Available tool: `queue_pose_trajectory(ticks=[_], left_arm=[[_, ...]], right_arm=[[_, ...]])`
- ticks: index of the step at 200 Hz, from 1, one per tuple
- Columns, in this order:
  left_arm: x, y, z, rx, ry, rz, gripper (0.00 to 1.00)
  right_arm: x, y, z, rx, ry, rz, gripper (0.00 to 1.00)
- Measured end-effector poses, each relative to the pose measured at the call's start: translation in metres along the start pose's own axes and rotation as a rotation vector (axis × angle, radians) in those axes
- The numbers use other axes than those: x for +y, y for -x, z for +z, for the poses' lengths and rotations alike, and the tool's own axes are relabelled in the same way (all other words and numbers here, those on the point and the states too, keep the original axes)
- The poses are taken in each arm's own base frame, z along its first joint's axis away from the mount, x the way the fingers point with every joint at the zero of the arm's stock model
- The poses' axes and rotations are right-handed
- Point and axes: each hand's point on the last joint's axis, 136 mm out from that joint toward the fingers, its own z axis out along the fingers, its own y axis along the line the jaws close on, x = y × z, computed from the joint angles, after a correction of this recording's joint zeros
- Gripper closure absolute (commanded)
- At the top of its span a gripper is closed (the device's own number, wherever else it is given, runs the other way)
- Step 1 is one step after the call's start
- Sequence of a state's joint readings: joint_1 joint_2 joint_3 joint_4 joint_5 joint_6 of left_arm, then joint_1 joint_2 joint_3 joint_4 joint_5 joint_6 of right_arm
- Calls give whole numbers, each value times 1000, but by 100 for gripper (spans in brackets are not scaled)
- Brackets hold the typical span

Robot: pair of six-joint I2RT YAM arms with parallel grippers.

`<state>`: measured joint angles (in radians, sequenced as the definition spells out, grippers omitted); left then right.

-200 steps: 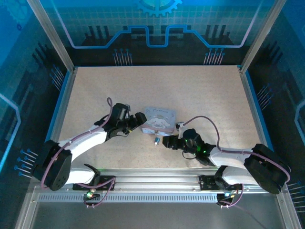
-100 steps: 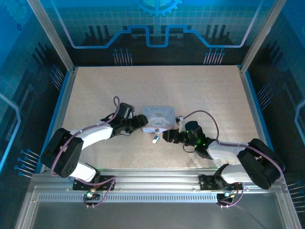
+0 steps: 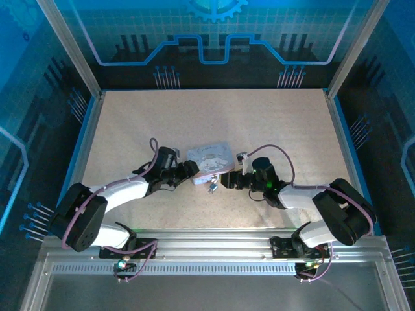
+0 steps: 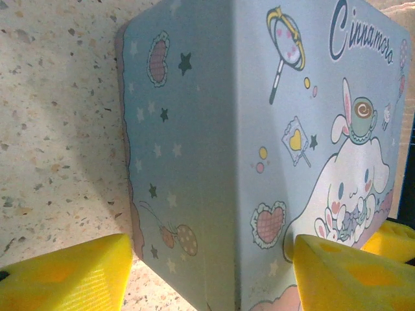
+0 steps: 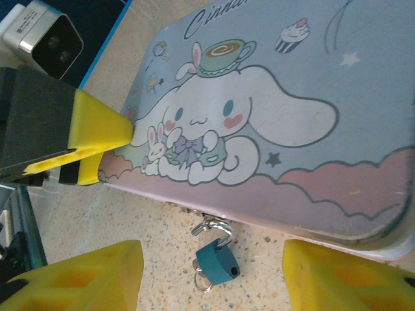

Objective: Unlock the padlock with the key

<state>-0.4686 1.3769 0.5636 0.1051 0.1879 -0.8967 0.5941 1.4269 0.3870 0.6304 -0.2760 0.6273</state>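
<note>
1. Top view: a pale cartoon-print tin (image 3: 211, 155) lies near the middle of the speckled desk (image 3: 272, 123), w/ both arms reaching in from the near edge.
   - The left fingers (image 3: 190, 170) meet the tin's left corner.
   - The right fingers (image 3: 225, 181) sit just right of the padlock (image 3: 212, 186), which hangs at the tin's near edge.
   - Change over the last sec: the tin has slid left and turned so its near edge slants. The L arm has tucked in against it, and the R arm has crept up toward the lock.
2. Left wrist view: the tin (image 4: 214, 129) stands v. close, one corner edge facing the camera.
   - The left fingers (image 4: 65, 278), yellow-tipped, straddle that corner, one at the side wall and one on the printed lid.
   - They look pressed onto it, i.e. pinching the tin, having narrowed from a wider gap.
   - Likely meaning: the tin is now steadied, so the lock won't skid away.
3. Right wrist view: the padlock (image 5: 217, 261) has a small teal-looking body. Its shackle (image 5: 213, 228) is hooked through the hasp on the tin's (image 5: 259, 129) front edge.
   - The right fingers (image 5: 84, 278) are spread wide either side of the lock, touching nothing.
   - A tiny metal loop (image 5: 202, 281) pokes out under the lock body. It may be the key or its ring, but that can't be told.
   - The shackle looks open, so the unlock seems done already.
</note>
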Motion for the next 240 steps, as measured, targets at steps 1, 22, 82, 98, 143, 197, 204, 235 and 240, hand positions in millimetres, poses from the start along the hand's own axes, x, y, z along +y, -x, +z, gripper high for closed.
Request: queue_pose_trajectory(ticks=[1,22,82,98,143,197,204,235,240], left_arm=[[0,0,0,0,0,0,33],[0,-1,0,0,-1,-7,33],[0,-2,0,-4,-3,-14,33],[0,-2,0,-4,-3,-14,33],[0,-2,0,-4,-3,-14,33],[0,-2,-1,-5,-3,-14,33],[0,-2,-1,-5,-3,-14,33],[0,-2,-1,-4,-3,-14,32],[0,-2,-1,-4,-3,-14,32]], right_arm=[[0,0,0,1,2,0,41],[5,-4,0,7,40,2,41],[1,-26,14,60,72,39,47],[1,-32,19,69,76,48,50],[-6,-43,30,78,69,72,56],[-7,-39,36,40,81,78,59],[-8,-38,37,35,82,79,60],[-9,-36,40,19,87,84,63],[-9,-36,41,18,88,84,63]])
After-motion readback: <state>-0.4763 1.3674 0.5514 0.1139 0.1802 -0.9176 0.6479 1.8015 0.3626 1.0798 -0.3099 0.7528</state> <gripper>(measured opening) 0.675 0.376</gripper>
